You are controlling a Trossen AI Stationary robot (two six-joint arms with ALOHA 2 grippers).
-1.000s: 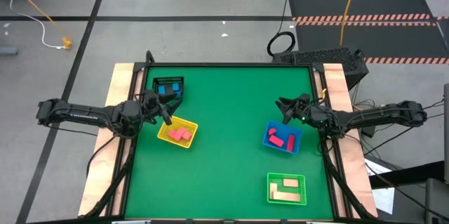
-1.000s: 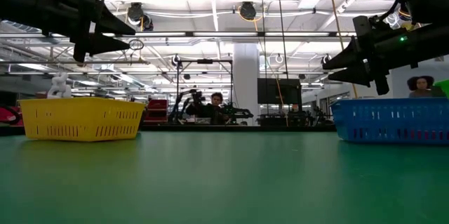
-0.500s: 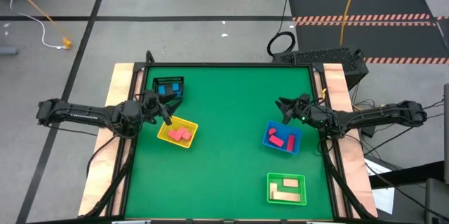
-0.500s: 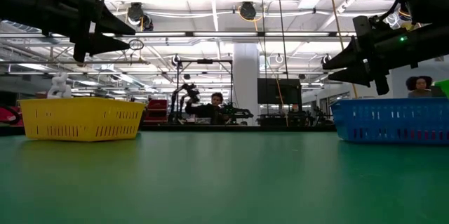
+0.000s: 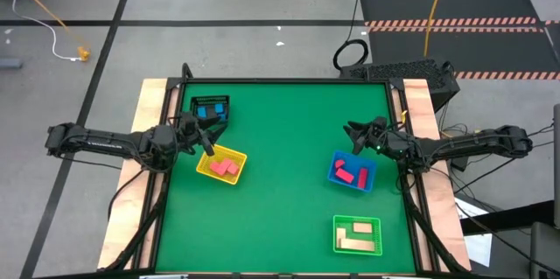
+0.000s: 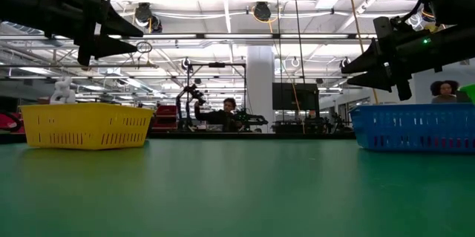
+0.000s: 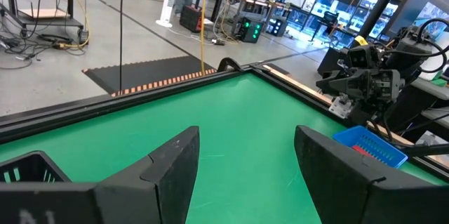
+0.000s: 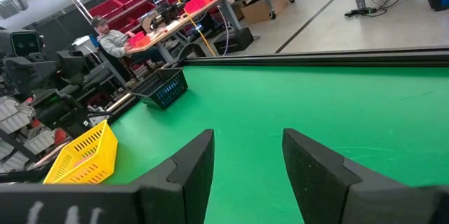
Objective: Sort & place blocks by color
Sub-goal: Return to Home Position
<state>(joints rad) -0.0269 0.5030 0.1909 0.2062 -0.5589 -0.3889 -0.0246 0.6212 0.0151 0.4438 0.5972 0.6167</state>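
My left arm (image 5: pixel 114 143): it reaches in from the left side of the green bench (image 5: pixel 280 205).
My left jaws: part open and holding nothing. They hang in the air over the far left corner of the yellow tray (image 5: pixel 203 171).
My right arm (image 5: pixel 464 146): it reaches in from the right side of the bench.
My right jaws: part open and holding nothing. They hang in the air just past the far edge of the blue tray (image 5: pixel 333 177).
Blue blocks (image 5: pixel 206 112): in the black tray (image 5: pixel 210 101), far left on the bench.
Pink blocks (image 5: pixel 224 167): in the yellow tray, just nearer than the black tray.
Red blocks (image 5: pixel 348 174): in the blue tray, on the right.
Tan blocks (image 5: pixel 354 242): in the green tray (image 5: pixel 337 233), near the near right corner.
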